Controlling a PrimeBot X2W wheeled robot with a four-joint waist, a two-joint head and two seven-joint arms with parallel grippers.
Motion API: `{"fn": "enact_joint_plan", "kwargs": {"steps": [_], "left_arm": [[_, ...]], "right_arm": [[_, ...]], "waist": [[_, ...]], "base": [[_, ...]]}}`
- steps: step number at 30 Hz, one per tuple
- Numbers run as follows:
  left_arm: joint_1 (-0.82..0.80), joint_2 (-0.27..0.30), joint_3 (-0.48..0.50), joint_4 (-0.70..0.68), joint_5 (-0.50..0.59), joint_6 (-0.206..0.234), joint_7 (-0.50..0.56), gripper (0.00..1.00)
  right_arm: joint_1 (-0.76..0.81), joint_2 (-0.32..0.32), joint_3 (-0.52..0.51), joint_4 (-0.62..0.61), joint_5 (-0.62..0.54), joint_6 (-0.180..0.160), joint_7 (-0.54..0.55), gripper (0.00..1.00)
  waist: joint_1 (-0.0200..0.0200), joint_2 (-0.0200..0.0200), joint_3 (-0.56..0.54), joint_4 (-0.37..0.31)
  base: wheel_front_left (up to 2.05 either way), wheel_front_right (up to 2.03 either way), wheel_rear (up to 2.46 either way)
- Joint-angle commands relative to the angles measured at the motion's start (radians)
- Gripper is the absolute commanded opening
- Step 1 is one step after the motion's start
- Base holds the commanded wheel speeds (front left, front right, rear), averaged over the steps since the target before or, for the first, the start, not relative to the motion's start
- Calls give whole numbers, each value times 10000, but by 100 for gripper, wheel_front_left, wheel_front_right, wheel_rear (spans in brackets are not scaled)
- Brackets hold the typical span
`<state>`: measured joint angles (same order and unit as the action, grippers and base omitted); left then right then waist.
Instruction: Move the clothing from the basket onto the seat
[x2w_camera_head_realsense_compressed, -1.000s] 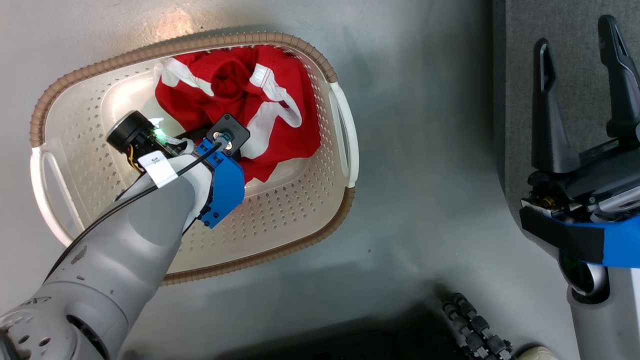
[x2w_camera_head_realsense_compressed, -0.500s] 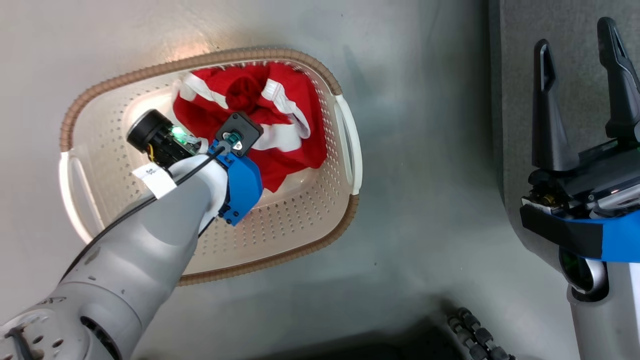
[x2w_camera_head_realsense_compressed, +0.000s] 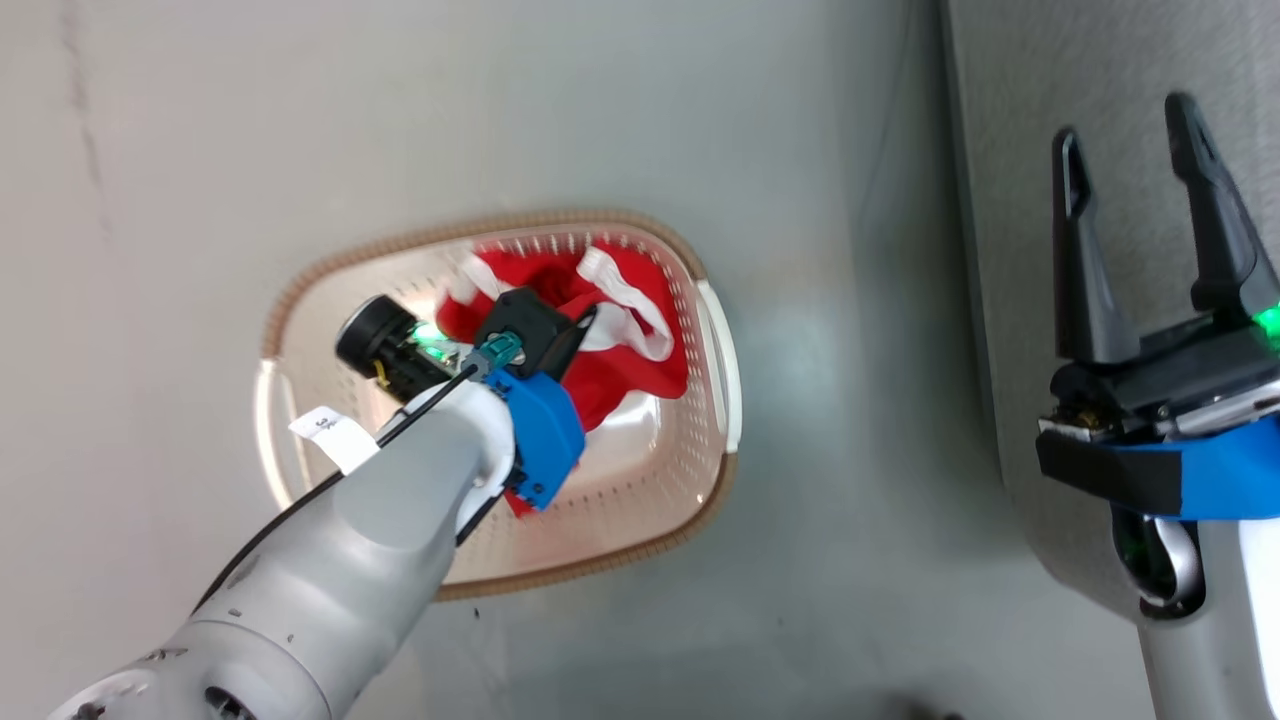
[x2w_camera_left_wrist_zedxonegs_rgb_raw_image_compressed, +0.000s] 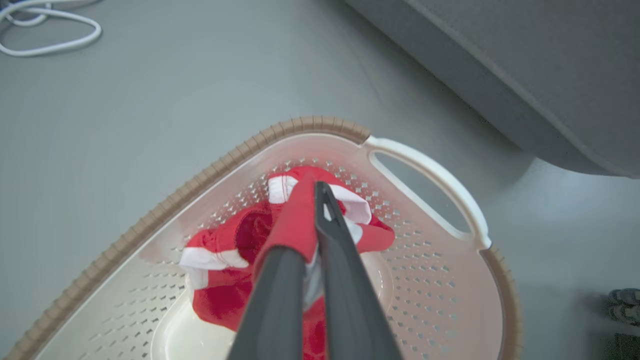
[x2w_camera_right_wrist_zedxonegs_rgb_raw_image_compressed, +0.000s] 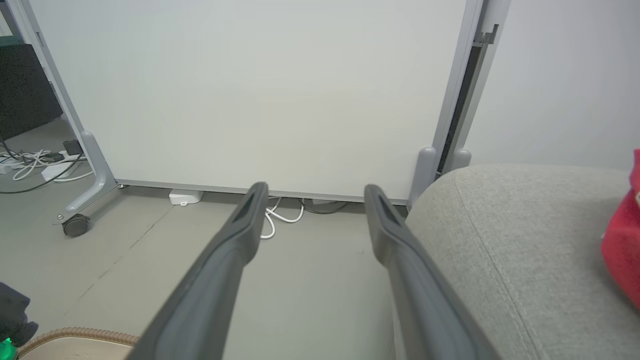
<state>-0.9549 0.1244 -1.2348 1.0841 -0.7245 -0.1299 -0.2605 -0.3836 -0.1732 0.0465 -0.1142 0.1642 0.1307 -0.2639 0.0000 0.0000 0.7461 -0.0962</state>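
A red garment with white stripes (x2w_camera_head_realsense_compressed: 640, 365) lies bunched in the cream basket (x2w_camera_head_realsense_compressed: 600, 570) on the grey floor. My left gripper (x2w_camera_head_realsense_compressed: 585, 320) reaches into the basket and is shut on a fold of that garment (x2w_camera_left_wrist_zedxonegs_rgb_raw_image_compressed: 225, 280), pulled up between the fingers (x2w_camera_left_wrist_zedxonegs_rgb_raw_image_compressed: 345, 280) above the basket floor. The basket's brown rim (x2w_camera_left_wrist_zedxonegs_rgb_raw_image_compressed: 220, 160) and a white handle (x2w_camera_left_wrist_zedxonegs_rgb_raw_image_compressed: 430, 175) curve around it. The light grey seat (x2w_camera_head_realsense_compressed: 1120, 80) stands to the right. My right gripper (x2w_camera_head_realsense_compressed: 1125, 150) hangs open over its edge, holding nothing. A second red garment (x2w_camera_right_wrist_zedxonegs_rgb_raw_image_compressed: 622, 250) lies on the seat (x2w_camera_right_wrist_zedxonegs_rgb_raw_image_compressed: 525, 250).
A white panel on a wheeled stand (x2w_camera_right_wrist_zedxonegs_rgb_raw_image_compressed: 250, 90) rises beyond the floor, with a caster (x2w_camera_right_wrist_zedxonegs_rgb_raw_image_compressed: 75, 225) and white cables (x2w_camera_right_wrist_zedxonegs_rgb_raw_image_compressed: 280, 215) at its foot. Another cable (x2w_camera_left_wrist_zedxonegs_rgb_raw_image_compressed: 45, 30) loops on the floor past the basket. The seat's side (x2w_camera_left_wrist_zedxonegs_rgb_raw_image_compressed: 525, 60) is close to the basket's handle.
The head camera has risen, so the basket looks smaller. My left gripper has come up with the red garment, which is now gathered and raised off the basket floor. The right gripper stays open.
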Motion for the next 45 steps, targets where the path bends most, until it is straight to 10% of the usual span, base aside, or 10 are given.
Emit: {"fn": "enact_joint_plan", "kwargs": {"steps": [1, 32, 45], "left_arm": [[228, 103, 313, -364, 139, 95, -52, 0], [4264, 501, 6517, -6396, 3877, 455, -59, 0], [3552, 50, 7094, -7834, 4701, 70, -60, 0]], "right_arm": [[224, -57, -45, 105, 9, 1, -9, 100], [2347, 233, 32, 1393, 167, 3, -9, 100], [2815, 451, 125, 1533, 258, 3, -9, 100]], "waist": [[0, 0, -901, 311], [0, 0, -6195, 826], [0, 0, -7166, 743]], "base": [[0, 0, 0], [0, 0, 0], [0, 0, 0]]}}
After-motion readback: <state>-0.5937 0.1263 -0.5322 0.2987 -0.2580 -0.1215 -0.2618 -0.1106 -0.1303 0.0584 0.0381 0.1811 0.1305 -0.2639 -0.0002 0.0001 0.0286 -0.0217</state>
